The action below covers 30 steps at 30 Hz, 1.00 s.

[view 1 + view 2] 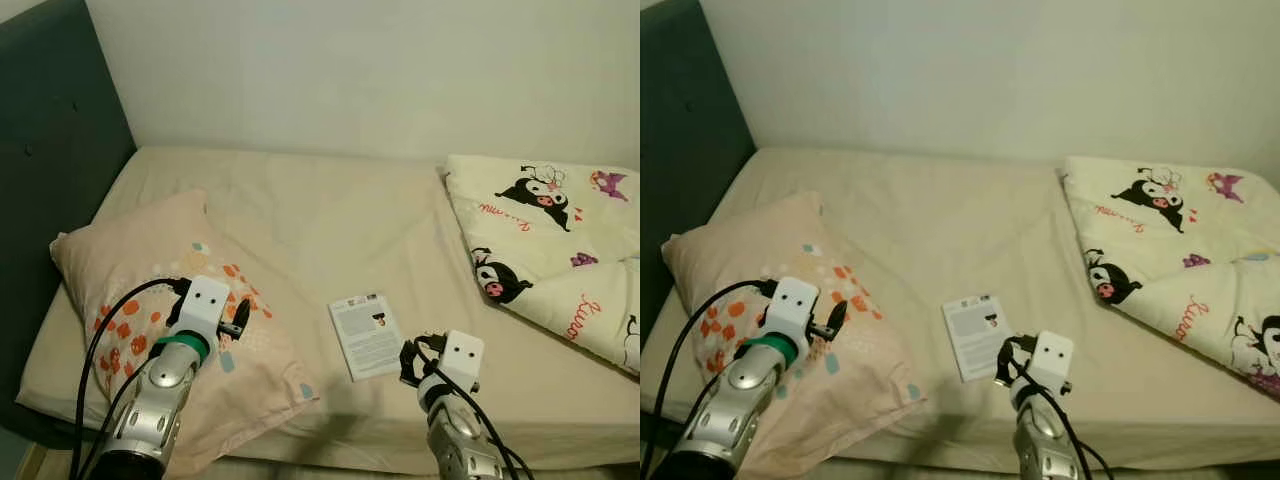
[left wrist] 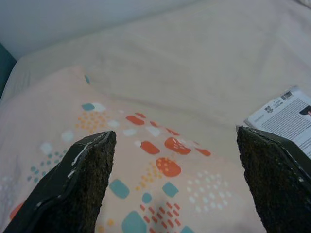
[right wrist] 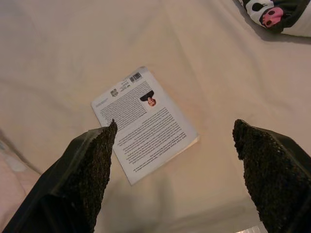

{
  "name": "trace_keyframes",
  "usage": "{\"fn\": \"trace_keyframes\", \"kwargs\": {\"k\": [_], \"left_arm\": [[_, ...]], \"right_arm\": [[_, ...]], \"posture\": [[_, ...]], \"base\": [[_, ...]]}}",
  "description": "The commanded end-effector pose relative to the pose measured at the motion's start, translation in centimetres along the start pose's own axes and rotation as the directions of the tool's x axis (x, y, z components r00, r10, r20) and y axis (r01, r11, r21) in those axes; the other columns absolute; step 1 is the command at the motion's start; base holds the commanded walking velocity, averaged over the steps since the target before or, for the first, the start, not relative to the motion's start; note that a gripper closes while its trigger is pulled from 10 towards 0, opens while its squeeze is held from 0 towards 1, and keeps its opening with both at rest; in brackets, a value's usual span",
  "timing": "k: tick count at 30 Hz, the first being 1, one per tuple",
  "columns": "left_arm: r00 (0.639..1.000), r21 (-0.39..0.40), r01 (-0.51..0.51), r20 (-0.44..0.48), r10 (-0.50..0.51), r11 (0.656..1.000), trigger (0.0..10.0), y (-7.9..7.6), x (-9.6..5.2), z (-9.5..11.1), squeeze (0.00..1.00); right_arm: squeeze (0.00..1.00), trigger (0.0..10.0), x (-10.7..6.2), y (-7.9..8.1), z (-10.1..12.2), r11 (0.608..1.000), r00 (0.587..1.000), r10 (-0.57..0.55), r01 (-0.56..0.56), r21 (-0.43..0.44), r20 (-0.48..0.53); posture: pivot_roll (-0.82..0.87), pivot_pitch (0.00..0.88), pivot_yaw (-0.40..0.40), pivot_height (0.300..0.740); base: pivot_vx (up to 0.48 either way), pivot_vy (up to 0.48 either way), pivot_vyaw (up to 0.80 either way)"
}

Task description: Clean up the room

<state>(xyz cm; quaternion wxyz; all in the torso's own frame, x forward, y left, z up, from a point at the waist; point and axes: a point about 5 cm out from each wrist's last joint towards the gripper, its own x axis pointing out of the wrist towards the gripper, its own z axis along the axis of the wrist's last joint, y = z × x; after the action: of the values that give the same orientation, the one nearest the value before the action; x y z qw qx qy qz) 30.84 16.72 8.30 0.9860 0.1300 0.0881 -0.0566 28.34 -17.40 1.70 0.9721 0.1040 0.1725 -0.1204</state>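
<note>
My right hand (image 3: 172, 160) hovers spread wide and empty above the book (image 3: 144, 123) on the bed (image 1: 300, 220); my left hand (image 2: 175, 179), equally wide, hangs over the pillow (image 1: 130, 270).

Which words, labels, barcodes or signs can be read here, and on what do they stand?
Book on the bed: blocks of print and a barcode, too small to read.
Cartoon-print blanket: red cursive lettering, too blurred to read.
Pillow: coloured patches, no text.
Nothing is legible as words.
</note>
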Motion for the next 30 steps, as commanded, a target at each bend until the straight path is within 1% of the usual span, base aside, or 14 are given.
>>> {"fn": "trace_keyframes", "kwargs": {"k": [1,8,13,16,20,30], "left_arm": [[1.0,-0.013,-0.007,-0.021,0.007,1.0,10.0,0.0,-0.31,-0.77,0.0],[1.0,-0.018,-0.005,-0.022,0.004,1.0,10.0,-0.06,-0.01,-0.64,0.0],[1.0,-0.019,-0.009,-0.021,0.009,1.0,10.0,0.07,0.14,-0.54,0.0],[1.0,-0.02,-0.009,-0.023,0.009,1.0,10.0,0.11,0.06,-0.57,0.0],[1.0,-0.015,-0.006,-0.026,0.005,1.0,10.0,0.19,-0.02,-0.64,0.0],[0.999,-0.01,-0.011,-0.031,0.011,1.0,10.0,0.61,-0.12,-0.72,0.0]], "right_arm": [[0.0,10.0,-0.06,0.03,-0.38,1.0,1.0,-0.003,0.003,-0.006,-0.015],[0.0,10.0,0.02,0.04,-0.28,1.0,1.0,0.001,-0.001,-0.001,-0.01],[0.0,10.0,0.03,0.04,-0.32,1.0,1.0,0.001,-0.001,0.013,-0.013],[0.0,10.0,-0.01,0.01,-0.33,1.0,1.0,0.002,-0.002,-0.008,-0.014],[0.0,10.0,-0.1,0.03,-0.57,1.0,1.0,-0.001,0.002,0.008,-0.024],[0.0,10.0,-0.14,-0.06,-0.89,1.0,0.999,-0.007,0.007,0.016,-0.038]], "posture": [[0.11,0.0,0.043,0.74],[0.11,0.0,0.041,0.74],[0.11,0.0,0.041,0.74],[0.11,0.0,0.042,0.74],[0.11,0.0,0.044,0.74],[0.12,0.0,0.046,0.74]], "base": [[0.0,0.0,0.0],[0.0,0.0,0.0],[0.0,0.352,-0.8],[0.0,0.405,0.0],[0.0,0.416,0.0],[0.0,0.418,0.0]]}}
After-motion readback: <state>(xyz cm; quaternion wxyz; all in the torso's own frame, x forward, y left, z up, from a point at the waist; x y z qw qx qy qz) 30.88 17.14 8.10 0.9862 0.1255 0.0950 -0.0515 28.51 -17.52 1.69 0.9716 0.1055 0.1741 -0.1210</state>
